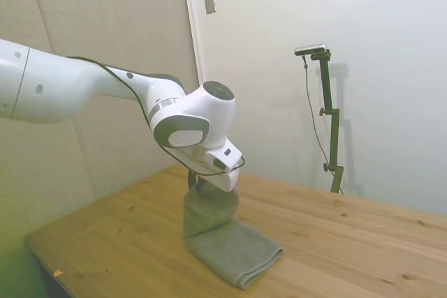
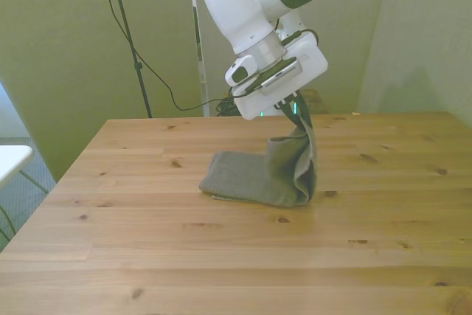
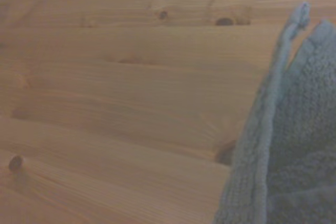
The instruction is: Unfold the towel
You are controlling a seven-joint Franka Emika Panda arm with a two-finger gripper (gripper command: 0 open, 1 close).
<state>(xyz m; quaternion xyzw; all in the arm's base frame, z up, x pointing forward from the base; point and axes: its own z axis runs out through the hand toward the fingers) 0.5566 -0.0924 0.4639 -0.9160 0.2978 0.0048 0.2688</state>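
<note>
My gripper (image 2: 295, 111) hangs above the table (image 2: 147, 256), pinching the towel (image 2: 258, 175) by one edge. The towel's raised part stands toward the front view's right; the rest lies flat leftward.

The wooden table (image 2: 147, 256) carries the grey-green towel (image 2: 243, 178), its lower part lying flat.

The side camera is looking across the wooden plank table (image 1: 349, 242) from off one side, the front camera is facing it from the opposite edge, both taking in the small grey-green terry towel (image 2: 258, 175) (hanging partly lifted), while the wrist camera is hovering close above both.
</note>
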